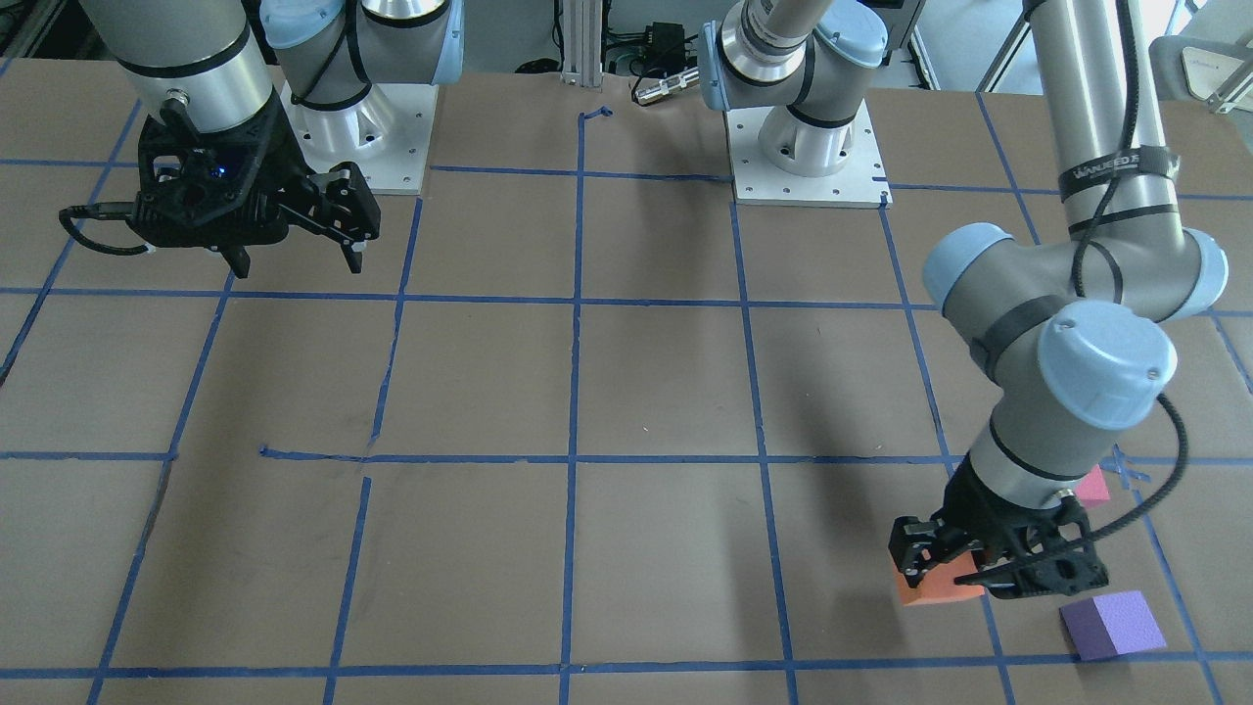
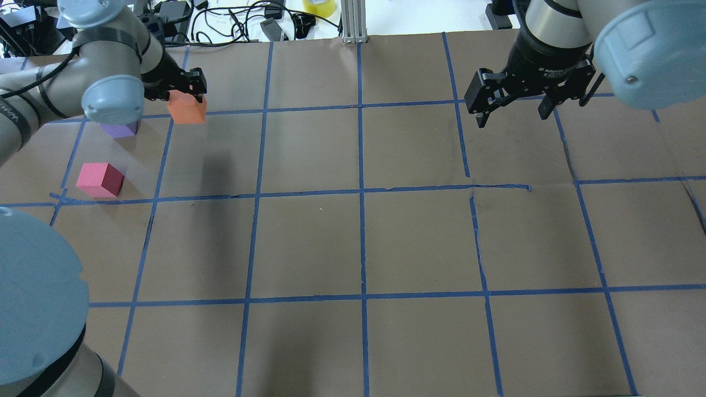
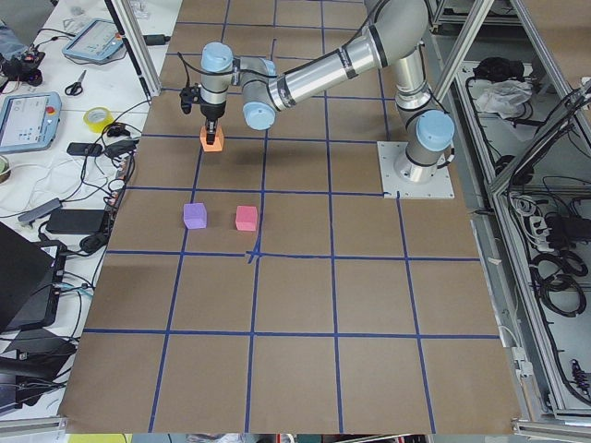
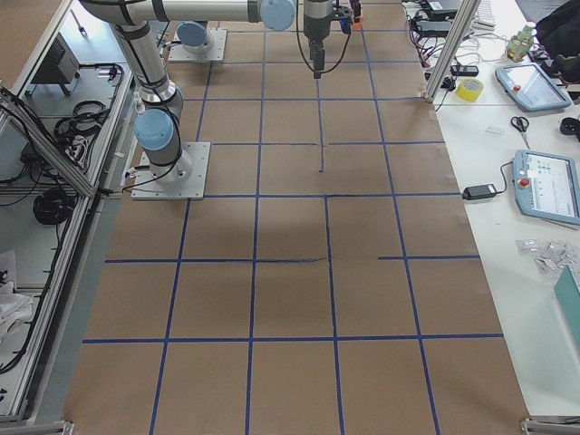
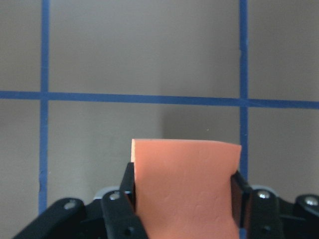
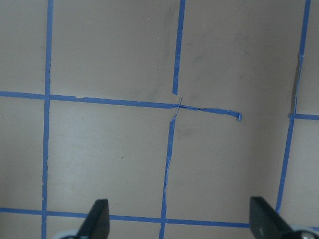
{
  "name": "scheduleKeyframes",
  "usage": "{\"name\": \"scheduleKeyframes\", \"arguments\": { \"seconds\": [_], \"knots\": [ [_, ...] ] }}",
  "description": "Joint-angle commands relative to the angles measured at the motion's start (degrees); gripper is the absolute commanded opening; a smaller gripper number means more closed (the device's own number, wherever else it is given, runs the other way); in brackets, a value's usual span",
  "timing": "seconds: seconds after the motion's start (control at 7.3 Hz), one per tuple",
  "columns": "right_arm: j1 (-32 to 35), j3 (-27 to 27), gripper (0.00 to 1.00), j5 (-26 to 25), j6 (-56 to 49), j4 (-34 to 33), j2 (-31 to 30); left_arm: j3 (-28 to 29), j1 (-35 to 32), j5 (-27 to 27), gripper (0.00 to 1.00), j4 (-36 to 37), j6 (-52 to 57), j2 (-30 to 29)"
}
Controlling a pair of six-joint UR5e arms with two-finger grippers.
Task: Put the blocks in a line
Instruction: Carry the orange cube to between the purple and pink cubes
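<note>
My left gripper [image 2: 187, 92] is shut on the orange block [image 2: 187, 108], with its fingers on two opposite sides in the left wrist view [image 5: 183, 191]. It holds the block above the table's far left, clear of the paper. The purple block [image 2: 118, 130] lies just beside it, toward the left edge. The pinkish-red block [image 2: 99, 179] lies nearer the robot. In the front view the orange block [image 1: 935, 587], purple block [image 1: 1114, 624] and pinkish-red block [image 1: 1091, 487] cluster at the right. My right gripper [image 2: 515, 113] is open and empty above the far right.
Brown paper with a blue tape grid [image 2: 361, 190] covers the table. The two arm base plates [image 1: 808, 157] stand at the robot's edge. Cables and a yellow tape roll [image 2: 319, 6] lie beyond the far edge. The left arm's wrist [image 1: 1077, 333] hangs over the blocks' corner.
</note>
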Motion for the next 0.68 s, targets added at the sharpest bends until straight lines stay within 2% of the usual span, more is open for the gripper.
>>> {"name": "scheduleKeyframes", "arguments": {
  "seconds": [0.0,0.14,0.55],
  "knots": [
    [0.0,0.3,1.00,-0.4,0.0,-0.1,-0.1,-0.1,7.7,-1.4,0.00,-2.6,9.2,0.3],
    [-0.1,0.4,1.00,-0.4,0.0,0.0,-0.1,-0.2,12.9,-5.6,0.00,-2.6,16.8,-0.7],
    [0.0,0.3,1.00,-0.4,0.0,-0.1,-0.1,0.9,17.1,-6.2,0.00,-2.1,23.2,-2.9]
  ]
}}
